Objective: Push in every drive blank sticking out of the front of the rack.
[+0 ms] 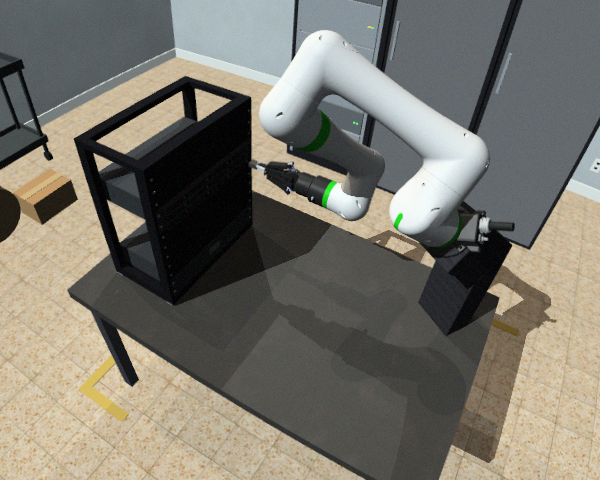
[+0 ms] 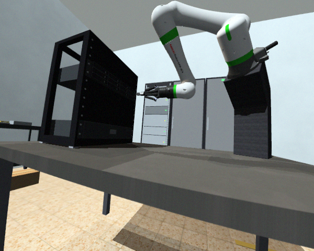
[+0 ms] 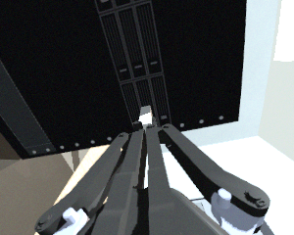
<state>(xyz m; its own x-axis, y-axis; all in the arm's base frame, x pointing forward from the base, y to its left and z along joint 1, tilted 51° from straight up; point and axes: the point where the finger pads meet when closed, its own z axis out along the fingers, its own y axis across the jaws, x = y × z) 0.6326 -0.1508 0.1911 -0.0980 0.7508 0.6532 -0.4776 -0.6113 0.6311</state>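
- Black steel rack (image 1: 94, 144) sits toward the left end of the surface (image 1: 341, 372), front panel facing my arm. It's not fastened down and looks tall on a narrow footprint, so I judge it'll slide or tip under a hard shove, especially up high.
- Drive blanks (image 3: 137, 66) are a bank of narrow slotted bays in the upper front of the rack. From the wrist view I can't tell which one sticks out; they all read near flush.
- Handling call: blanks look stiff and light, nothing to grasp. Push square on the face centre, slow, straight along the bay axis, and stop at the latch.
- My gripper (image 1: 255, 165) is fully closed with nothing in it, fingers pinched to a blunt point. The tip is at the rack's front face near its right edge, touching or just off it; I can't tell which.
- Arm pose: base on the black pedestal (image 1: 447, 304) at the right end of the surface, upper links arched high, forearm dropping down, wrist roughly horizontal and pointed at the rack front.
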